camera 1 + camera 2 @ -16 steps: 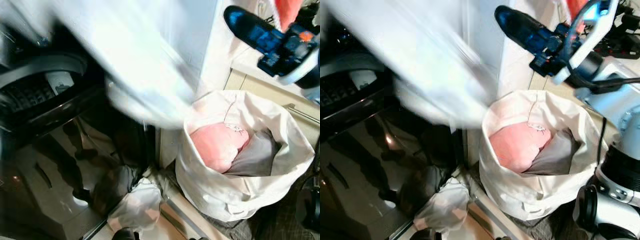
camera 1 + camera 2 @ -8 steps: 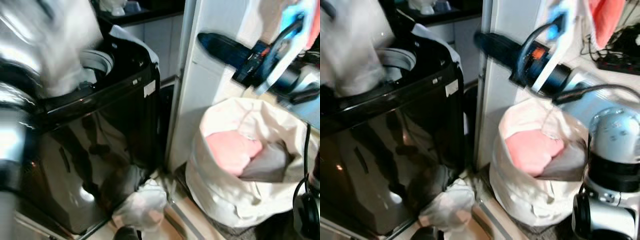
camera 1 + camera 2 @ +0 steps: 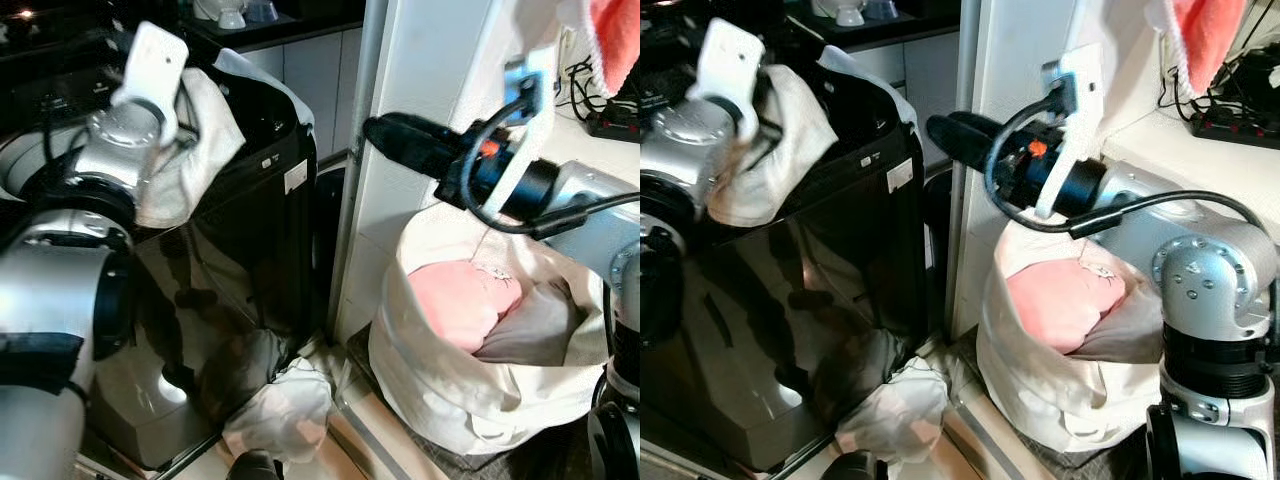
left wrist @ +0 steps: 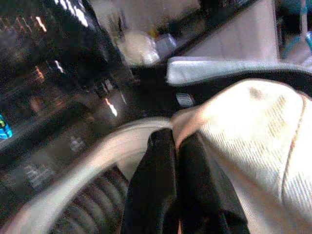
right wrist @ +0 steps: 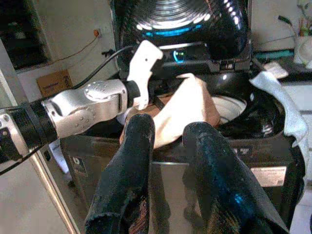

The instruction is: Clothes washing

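floor: light, seen between machine and bag | black washing machine stood on it, below the left gripper's fingers | white laundry bag stood beneath the right gripper's fingers | crumpled pale cloth lay at the machine's foot
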`<state>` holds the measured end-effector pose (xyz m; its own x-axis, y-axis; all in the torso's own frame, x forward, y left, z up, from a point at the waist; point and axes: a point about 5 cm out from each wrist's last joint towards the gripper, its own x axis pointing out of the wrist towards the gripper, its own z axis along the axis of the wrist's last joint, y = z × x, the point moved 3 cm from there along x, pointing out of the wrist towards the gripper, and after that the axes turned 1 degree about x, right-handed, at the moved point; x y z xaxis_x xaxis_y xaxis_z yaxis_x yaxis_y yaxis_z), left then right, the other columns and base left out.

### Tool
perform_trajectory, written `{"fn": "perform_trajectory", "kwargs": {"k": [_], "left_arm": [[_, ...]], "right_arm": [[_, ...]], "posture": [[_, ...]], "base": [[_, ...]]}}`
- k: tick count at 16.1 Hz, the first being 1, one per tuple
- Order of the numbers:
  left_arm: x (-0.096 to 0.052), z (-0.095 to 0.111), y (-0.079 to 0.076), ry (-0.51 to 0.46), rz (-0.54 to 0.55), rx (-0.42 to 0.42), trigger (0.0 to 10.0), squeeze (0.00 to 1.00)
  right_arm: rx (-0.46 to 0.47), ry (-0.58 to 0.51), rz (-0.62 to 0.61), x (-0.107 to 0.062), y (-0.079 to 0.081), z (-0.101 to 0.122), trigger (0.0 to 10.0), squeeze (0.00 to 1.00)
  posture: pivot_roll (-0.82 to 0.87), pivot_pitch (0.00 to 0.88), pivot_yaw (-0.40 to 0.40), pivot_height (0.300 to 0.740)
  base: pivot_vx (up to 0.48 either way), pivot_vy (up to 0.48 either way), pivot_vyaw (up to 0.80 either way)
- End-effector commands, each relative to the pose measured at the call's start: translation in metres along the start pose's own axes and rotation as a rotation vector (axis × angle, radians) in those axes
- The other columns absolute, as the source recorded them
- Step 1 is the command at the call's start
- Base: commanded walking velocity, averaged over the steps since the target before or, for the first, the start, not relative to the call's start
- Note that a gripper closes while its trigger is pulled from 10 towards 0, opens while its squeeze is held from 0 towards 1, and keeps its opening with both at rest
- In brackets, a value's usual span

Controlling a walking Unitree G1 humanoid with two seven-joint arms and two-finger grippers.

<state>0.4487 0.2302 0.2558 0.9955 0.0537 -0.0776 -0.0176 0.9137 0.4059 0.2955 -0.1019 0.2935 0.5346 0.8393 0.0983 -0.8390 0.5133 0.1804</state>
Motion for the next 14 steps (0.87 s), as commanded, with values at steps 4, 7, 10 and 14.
{"fn": "perform_trajectory", "kwargs": {"k": [4, 7, 10, 14], "left_arm": [[-0.002, 0.004, 0.012, -0.018, 0.043, -0.013, 10.0, 1.00], [-0.005, 0.045, 0.029, -0.113, 0.073, 0.175, 10.0, 1.00], [-0.010, 0.066, 0.051, -0.139, 0.159, 0.358, 10.0, 1.00], [-0.014, 0.067, 0.067, -0.110, 0.199, 0.372, 10.0, 1.00]], "right_arm": [[0.003, 0.085, -0.025, 0.000, 0.000, -0.016, 10.0, 0.00], [-0.010, 0.139, -0.026, 0.002, 0.001, -0.026, 10.0, 0.00], [-0.003, 0.157, -0.064, 0.009, -0.005, -0.032, 10.0, 0.00], [-0.005, 0.175, -0.159, 0.009, -0.019, -0.036, 10.0, 0.00]], "posture": [[0.06, 0.000, 0.017, 0.740], [0.07, 0.000, 0.007, 0.740], [0.08, 0.000, -0.004, 0.740], [0.08, 0.000, -0.002, 0.740]], "base": [[0.000, 0.000, 0.00], [0.000, 0.000, 0.00], [0.000, 0.000, 0.00], [0.000, 0.000, 0.00]]}}
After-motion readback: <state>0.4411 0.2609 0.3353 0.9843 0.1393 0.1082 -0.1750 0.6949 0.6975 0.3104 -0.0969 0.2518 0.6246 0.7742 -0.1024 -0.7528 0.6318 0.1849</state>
